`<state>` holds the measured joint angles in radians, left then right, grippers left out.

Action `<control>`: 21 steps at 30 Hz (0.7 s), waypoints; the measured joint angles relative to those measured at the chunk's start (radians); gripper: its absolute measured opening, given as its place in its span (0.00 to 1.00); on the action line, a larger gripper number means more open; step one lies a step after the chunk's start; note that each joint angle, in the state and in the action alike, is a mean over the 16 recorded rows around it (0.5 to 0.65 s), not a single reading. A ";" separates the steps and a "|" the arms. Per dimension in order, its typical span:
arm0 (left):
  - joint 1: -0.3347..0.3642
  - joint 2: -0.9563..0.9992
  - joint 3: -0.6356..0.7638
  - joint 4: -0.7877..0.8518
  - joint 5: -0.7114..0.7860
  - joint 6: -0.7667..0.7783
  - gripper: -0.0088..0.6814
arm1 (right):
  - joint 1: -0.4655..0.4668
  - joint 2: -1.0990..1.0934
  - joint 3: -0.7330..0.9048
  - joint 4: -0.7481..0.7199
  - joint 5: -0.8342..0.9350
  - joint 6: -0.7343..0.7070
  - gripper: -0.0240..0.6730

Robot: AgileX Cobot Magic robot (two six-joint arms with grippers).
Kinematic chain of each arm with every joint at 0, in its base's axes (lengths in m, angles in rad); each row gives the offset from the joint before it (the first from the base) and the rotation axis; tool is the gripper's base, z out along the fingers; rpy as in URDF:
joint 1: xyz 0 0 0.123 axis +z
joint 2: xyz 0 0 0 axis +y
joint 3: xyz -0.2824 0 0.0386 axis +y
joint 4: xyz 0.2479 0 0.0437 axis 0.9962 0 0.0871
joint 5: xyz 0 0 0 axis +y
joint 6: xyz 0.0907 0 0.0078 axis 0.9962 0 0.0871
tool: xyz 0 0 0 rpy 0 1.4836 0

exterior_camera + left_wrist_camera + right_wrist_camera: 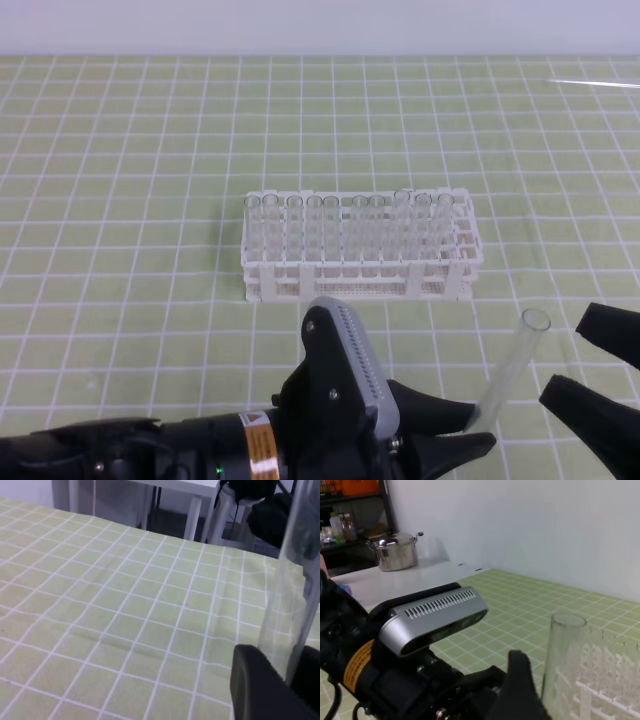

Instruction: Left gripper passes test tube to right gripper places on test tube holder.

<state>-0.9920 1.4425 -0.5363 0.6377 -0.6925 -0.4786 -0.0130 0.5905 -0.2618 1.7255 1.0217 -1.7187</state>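
The table is covered with a green cloth (150,200) with thin white lines that make lots of squares. In the exterior high view a pale, plain wall (320,25) runs along the top at 12 o'clock. The right wrist view shows a smooth white wall (530,525) too, with soft even light on it. At 10 o'clock there sits a shiny metal pot (395,552) with a lid on a white counter (380,582). Behind it at 10 o'clock is a dark shelf (350,500) with small things, too blurry to tell. In the left wrist view, white table legs (192,517) stand past the cloth at 12 o'clock.
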 joint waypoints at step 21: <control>0.000 0.065 -0.044 0.077 -0.064 -0.047 0.03 | 0.000 0.151 -0.056 -0.001 0.097 -0.054 0.10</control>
<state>-0.9923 1.5073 -0.5803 0.7145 -0.7562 -0.5256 -0.0130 0.7419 -0.3180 1.7245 1.1186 -1.7725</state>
